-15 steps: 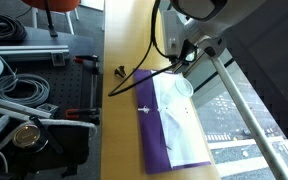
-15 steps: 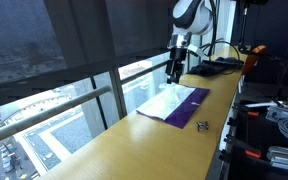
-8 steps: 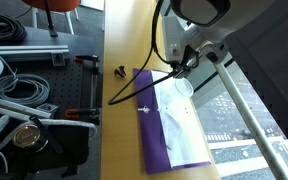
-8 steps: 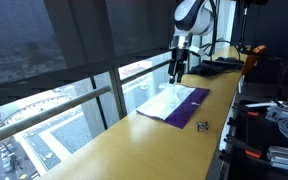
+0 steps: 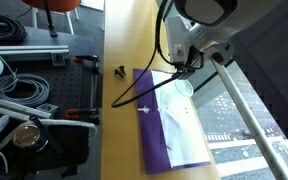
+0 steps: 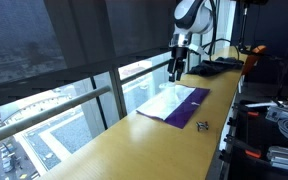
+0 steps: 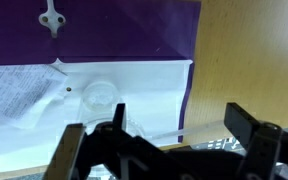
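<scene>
A purple cloth (image 5: pixel 159 125) lies on the long wooden table (image 5: pixel 124 40), with a white plastic sheet (image 5: pixel 184 125) over its window side. My gripper (image 5: pixel 189 66) hangs above the cloth's far end, by the window; it also shows in the side-on exterior view (image 6: pixel 176 68) above the purple cloth (image 6: pixel 174 103). In the wrist view the gripper (image 7: pixel 182 125) is open, with nothing between its dark fingers (image 7: pixel 246 122). Beneath it are the white sheet (image 7: pixel 134 80), a clear round cup (image 7: pixel 99 95) and the cloth's edge (image 7: pixel 189 60). A small white hook-shaped piece (image 7: pixel 52 14) rests on the purple cloth (image 7: pixel 114 25).
A small black clip (image 5: pixel 119 71) sits on the table beside the cloth and appears again as the clip (image 6: pixel 202 125). A black cable (image 5: pixel 144 88) hangs from the arm above the table. The glass railing (image 5: pixel 249 110) borders the table. Coiled cables and gear (image 5: pixel 24 90) fill the opposite side.
The arm has shifted slightly over the cloth's far end and the black cable has swung a little. The jaws stayed open.
</scene>
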Robot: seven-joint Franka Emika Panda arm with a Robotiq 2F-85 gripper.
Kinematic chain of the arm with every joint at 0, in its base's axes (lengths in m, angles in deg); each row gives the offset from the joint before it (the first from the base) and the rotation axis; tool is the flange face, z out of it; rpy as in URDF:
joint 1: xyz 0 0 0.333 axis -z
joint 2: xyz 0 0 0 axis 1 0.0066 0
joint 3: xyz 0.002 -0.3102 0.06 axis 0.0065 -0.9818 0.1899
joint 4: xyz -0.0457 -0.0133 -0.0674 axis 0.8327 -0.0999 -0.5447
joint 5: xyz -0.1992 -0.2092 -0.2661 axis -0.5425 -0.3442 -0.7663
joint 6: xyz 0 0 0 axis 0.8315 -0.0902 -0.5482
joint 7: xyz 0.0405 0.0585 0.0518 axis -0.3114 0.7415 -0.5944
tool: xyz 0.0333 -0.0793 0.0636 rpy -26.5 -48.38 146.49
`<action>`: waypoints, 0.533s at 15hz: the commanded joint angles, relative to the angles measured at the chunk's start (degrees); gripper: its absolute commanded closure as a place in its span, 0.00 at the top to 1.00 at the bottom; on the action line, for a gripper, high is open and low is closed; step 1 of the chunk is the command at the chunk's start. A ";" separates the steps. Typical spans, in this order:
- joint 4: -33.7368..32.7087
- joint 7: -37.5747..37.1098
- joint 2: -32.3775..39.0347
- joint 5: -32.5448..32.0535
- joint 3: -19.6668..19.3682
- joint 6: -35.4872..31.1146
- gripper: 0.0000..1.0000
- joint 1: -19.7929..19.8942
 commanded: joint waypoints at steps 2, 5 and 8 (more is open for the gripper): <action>-0.19 -0.49 -0.38 -1.36 0.61 0.10 1.00 -0.44; 0.03 -0.59 -0.79 -1.38 1.08 0.03 1.00 -1.10; 0.12 -0.53 -0.79 -1.45 1.38 -0.09 1.00 -1.68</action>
